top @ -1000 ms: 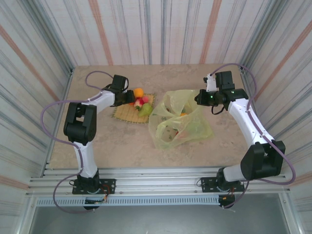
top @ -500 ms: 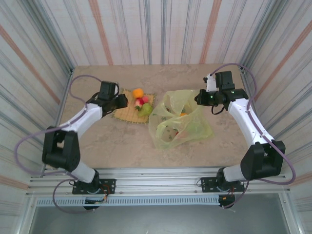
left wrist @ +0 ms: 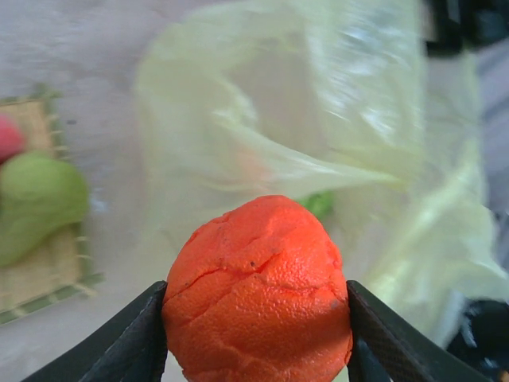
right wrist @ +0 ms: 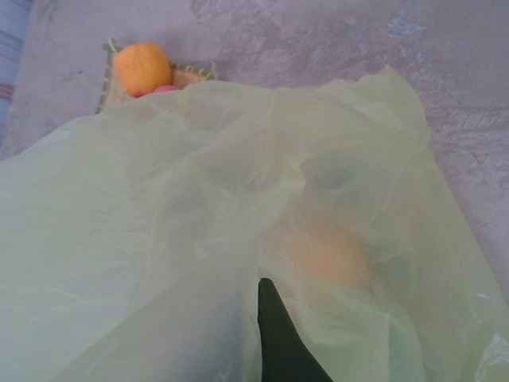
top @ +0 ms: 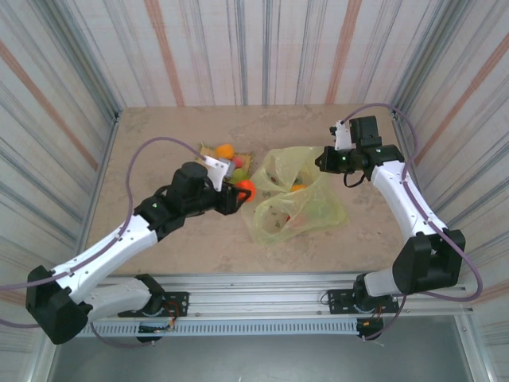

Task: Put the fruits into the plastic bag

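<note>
My left gripper (top: 239, 195) is shut on a red-orange fruit (left wrist: 258, 290), held above the table just left of the plastic bag (top: 296, 208). The bag is thin, yellow-green and crumpled, and its mouth faces the fruit (top: 246, 189). My right gripper (top: 322, 161) is shut on the bag's upper right rim, and one dark finger (right wrist: 278, 334) shows against the plastic bag (right wrist: 183, 207). An orange fruit (top: 298, 188) lies inside the bag. On the woven mat (top: 247, 161) sit an orange fruit (top: 227, 150), a pinkish one (top: 237, 163) and a green one (left wrist: 36, 203).
The left arm stretches diagonally from the near left corner across the table, covering part of the mat. Striped walls close in the table on three sides. Bare tabletop lies in front of the bag and at the far middle.
The left arm has swung from the mat rightward toward the bag, carrying the red-orange fruit. The right arm and the bag have stayed in place.
</note>
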Motion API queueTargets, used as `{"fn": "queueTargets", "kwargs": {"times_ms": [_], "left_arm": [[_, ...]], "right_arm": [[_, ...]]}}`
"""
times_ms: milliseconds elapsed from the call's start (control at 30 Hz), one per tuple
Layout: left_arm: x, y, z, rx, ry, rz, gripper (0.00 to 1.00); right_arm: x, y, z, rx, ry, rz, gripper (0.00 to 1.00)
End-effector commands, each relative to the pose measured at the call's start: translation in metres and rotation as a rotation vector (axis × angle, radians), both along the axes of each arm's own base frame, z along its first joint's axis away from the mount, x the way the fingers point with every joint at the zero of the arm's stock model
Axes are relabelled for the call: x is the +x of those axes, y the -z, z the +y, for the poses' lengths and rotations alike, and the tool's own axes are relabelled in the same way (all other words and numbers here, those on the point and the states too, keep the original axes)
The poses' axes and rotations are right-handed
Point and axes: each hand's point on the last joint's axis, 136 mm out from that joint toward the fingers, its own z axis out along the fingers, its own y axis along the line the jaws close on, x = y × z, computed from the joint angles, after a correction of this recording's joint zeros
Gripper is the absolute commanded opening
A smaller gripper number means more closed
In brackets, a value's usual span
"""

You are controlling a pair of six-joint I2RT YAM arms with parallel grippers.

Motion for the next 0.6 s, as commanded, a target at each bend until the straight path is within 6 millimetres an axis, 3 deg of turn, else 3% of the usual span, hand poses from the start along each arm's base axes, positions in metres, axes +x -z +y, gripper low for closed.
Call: {"fn": "queueTargets", "kwargs": {"times_ms": [0, 67, 267, 567], "left_arm": [[-0.02, 0.007, -0.015, 0.026, 0.119, -0.02, 0.57], [-0.022, 0.016, -0.023, 0.049, 0.151, -0.009, 0.57], [0.0, 0.047, -0.034, 0.123, 0.114, 0.03, 0.56], [0.016, 0.068, -0.099, 0.102, 0.206, 0.018, 0.58]], "right_arm": [[0.004, -0.004, 0.006, 0.018, -0.009, -0.01, 0.0], [0.003, -0.005, 0.007, 0.017, -0.011, -0.011, 0.0], [0.002, -0.006, 0.007, 0.014, -0.013, -0.008, 0.0], [0.001, -0.008, 0.026, 0.116, -0.041, 0.007, 0.0]]}}
